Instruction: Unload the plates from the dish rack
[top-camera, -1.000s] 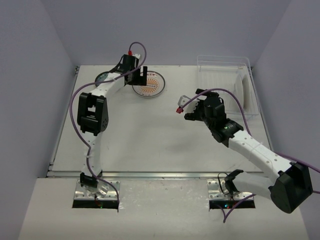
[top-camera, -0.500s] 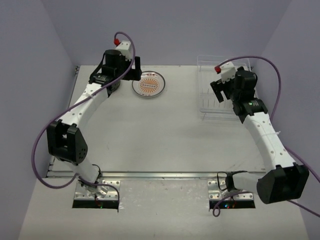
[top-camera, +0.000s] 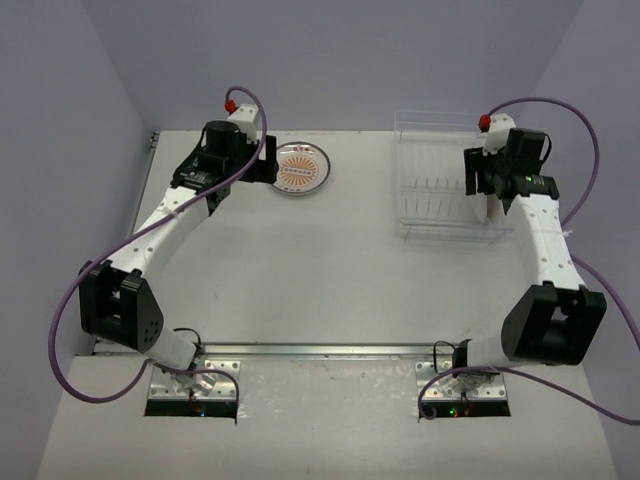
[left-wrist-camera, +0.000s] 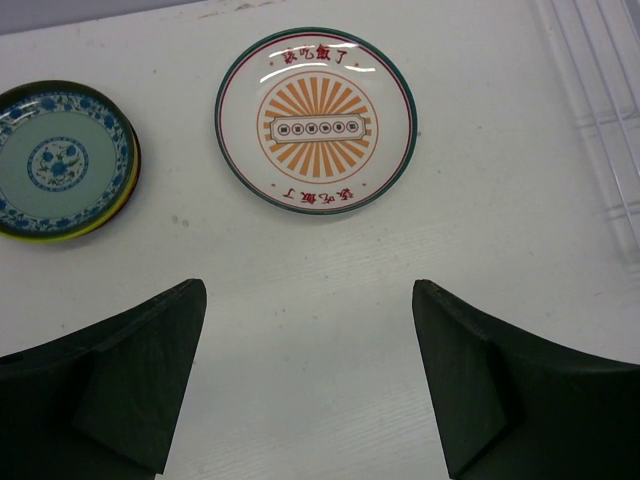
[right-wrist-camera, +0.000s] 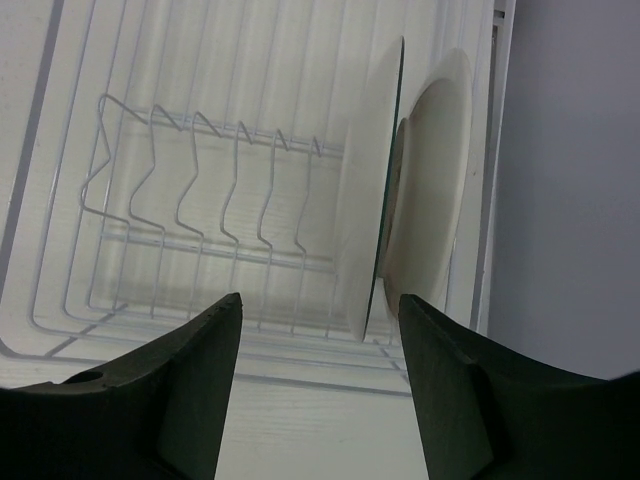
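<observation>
Both arms have swung outward over the past second. From above, the right end effector (top-camera: 482, 185) now hangs over the right end of the dish rack (top-camera: 420, 228). The left end effector (top-camera: 262, 165) sits well left of the rack, beside a sunburst plate (top-camera: 298, 168) lying flat on the counter (top-camera: 300, 270).

At the left wrist the jaws are released and empty, and a blue-patterned plate (left-wrist-camera: 62, 158) tops a stack farther from the rack.

At the right wrist a green-edged plate (right-wrist-camera: 362, 200) and a cream plate (right-wrist-camera: 435, 170) stand upright at the rack's right end. The jaws are apart, still short of the green-edged plate.

Two plates (right-wrist-camera: 432, 190) up in one rack (right-wrist-camera: 250, 70); one sunburst plate (left-wrist-camera: 314, 118) flat; one stack (left-wrist-camera: 65, 160), depth unclear.
</observation>
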